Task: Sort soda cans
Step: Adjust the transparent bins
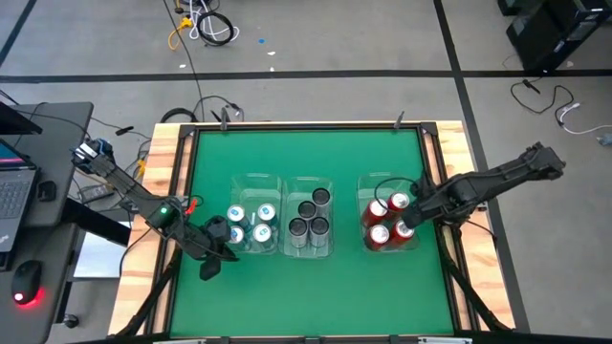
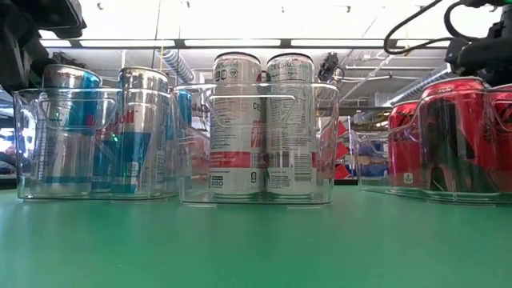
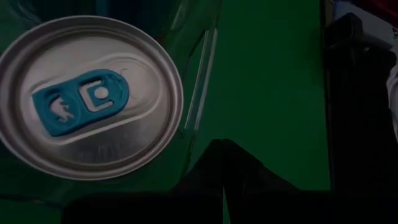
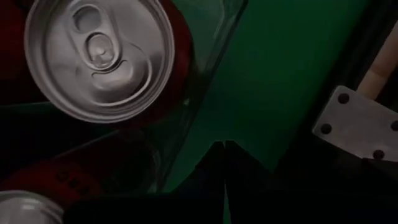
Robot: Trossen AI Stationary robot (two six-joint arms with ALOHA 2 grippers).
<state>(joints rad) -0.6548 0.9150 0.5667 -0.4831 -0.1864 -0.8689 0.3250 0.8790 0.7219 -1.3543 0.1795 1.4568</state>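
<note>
While both arms hang low over the green tabletop (image 1: 306, 287), all the soda cans sit sorted in three clear bins placed in a row across its middle. Left bin (image 1: 256, 180): four silver cans with teal tabs (image 1: 250, 225), packed together. Middle bin (image 1: 310, 182): four dark grey cans (image 1: 310, 216), labels white and red in the low view. Right bin (image 1: 371, 182): four red cans (image 1: 387, 222), touching one another.

Left tool (image 1: 212, 260) rests just outside the left bin's near left corner, fingers pressed together, holding nothing; its wrist view looks down on one teal-tabbed can top (image 3: 90, 96) beyond the bin wall. Right tool (image 1: 409, 216) hovers at the right bin's right edge, just over the red cans, fingers likewise closed and empty; its wrist view shows a silver lid on a red can (image 4: 99, 56) inside the bin.

A laptop (image 1: 14, 182) and a red-lit mouse (image 1: 29, 287) sit on a side desk left of the tabletop. Cables lie on the floor beyond.
</note>
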